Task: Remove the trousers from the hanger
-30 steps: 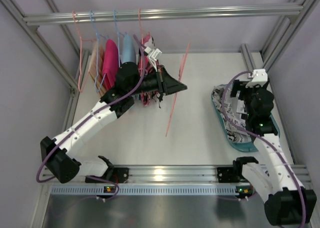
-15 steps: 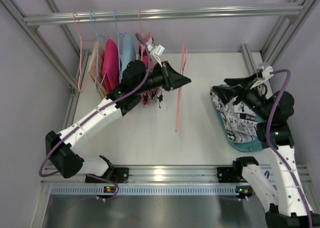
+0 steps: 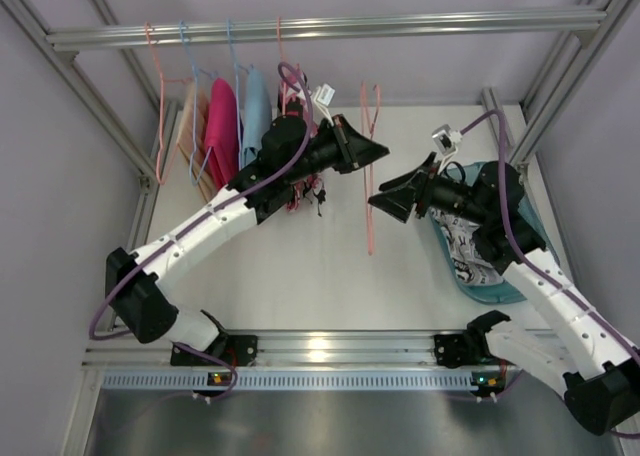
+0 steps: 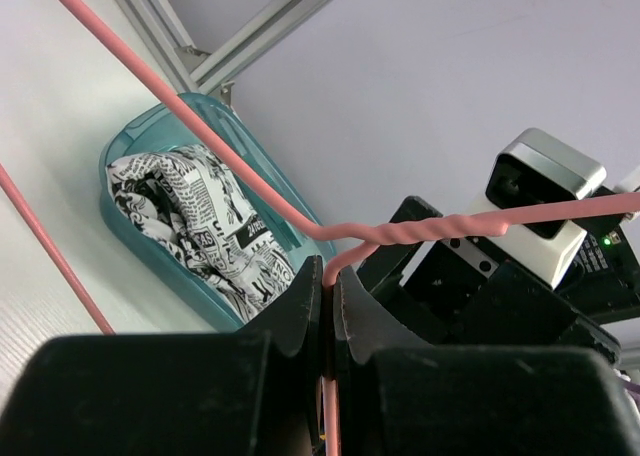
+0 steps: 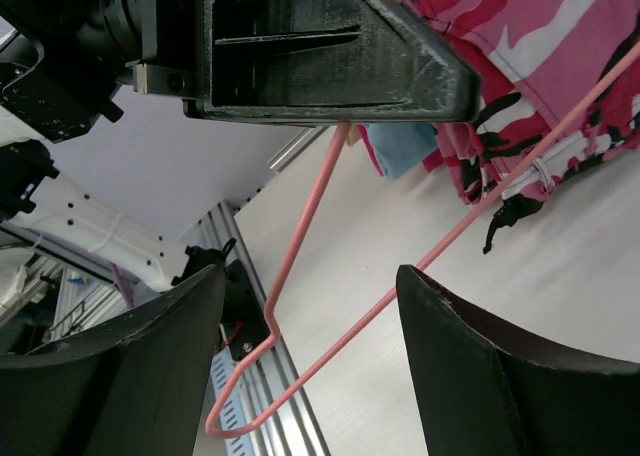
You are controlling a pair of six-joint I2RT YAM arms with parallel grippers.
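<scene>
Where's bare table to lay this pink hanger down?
Bare table runs along the near edge, between the left arm and the teal tray. Crowded: rack garments rear left, pink camo trousers beneath the arm, comic-print trousers filling the tray.

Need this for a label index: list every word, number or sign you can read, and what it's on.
No text can be read for certain.
Printed lettering on the comic-print trousers in the teal tray: too small and blurred to read.
No other writing shows.
</scene>
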